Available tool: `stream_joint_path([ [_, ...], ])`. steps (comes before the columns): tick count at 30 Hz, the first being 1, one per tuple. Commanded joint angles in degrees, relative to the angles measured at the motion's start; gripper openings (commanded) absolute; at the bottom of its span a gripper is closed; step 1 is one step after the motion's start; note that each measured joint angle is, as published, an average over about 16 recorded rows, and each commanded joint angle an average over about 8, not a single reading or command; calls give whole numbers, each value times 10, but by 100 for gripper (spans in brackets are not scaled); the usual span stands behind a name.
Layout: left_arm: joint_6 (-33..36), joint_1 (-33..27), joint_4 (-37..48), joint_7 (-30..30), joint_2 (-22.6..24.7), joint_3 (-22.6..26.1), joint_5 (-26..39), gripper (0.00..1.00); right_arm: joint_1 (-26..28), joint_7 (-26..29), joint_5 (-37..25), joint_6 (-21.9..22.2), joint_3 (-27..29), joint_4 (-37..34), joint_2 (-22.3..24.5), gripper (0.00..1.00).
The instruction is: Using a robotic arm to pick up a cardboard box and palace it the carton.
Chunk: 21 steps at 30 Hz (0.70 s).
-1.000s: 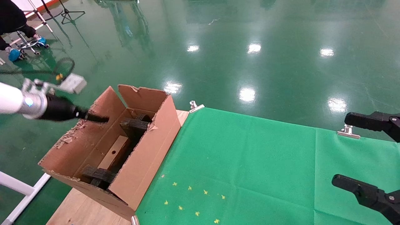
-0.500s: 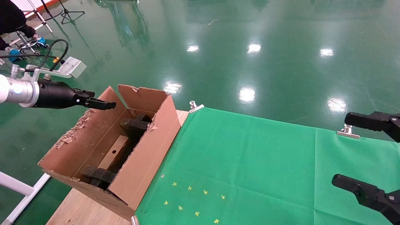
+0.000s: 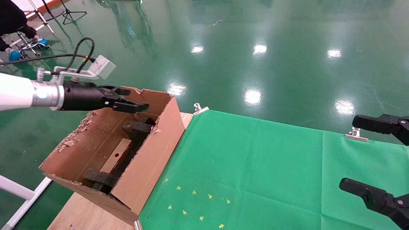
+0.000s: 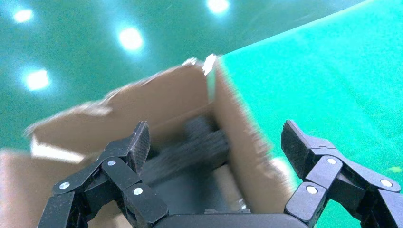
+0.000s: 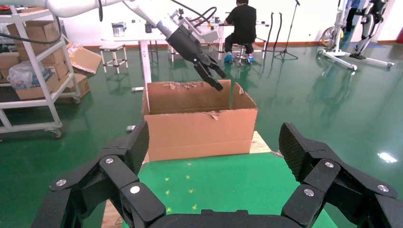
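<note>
The carton (image 3: 150, 153) stands open at the left end of the table, with black foam blocks (image 3: 138, 127) inside. The slim cardboard box (image 3: 117, 155), with a small round hole, lies on the carton's floor between the foam blocks. The robotic arm is my left arm (image 3: 19, 95). Its gripper (image 3: 135, 99) is open and empty, hovering over the carton's far end. In the left wrist view the gripper (image 4: 214, 137) hangs above the carton (image 4: 166, 99). My right gripper (image 3: 351, 153) is open and empty at the table's right edge, as the right wrist view (image 5: 214, 142) also shows.
A green cloth (image 3: 255, 166) with yellow star marks (image 3: 198, 201) covers the table, held by metal clips (image 3: 199, 108). Bare wood (image 3: 83, 214) shows under the carton. A person on a stool (image 3: 12, 19) is far left. Shelves (image 5: 28, 71) stand beyond.
My left gripper has moved right and slightly up, from outside the carton's left flap to over its far end. The right arm and the cardboard box have not moved.
</note>
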Motion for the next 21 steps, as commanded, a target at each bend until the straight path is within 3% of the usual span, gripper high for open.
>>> stream_joint_path([
  [1,7,16,-21,6,-1,-11,-19,100,0,0,0,0,0,0,0,100],
  [21,68,161,-204,57,-5,-108,-191,100,0,0,0,0,0,0,0,100],
])
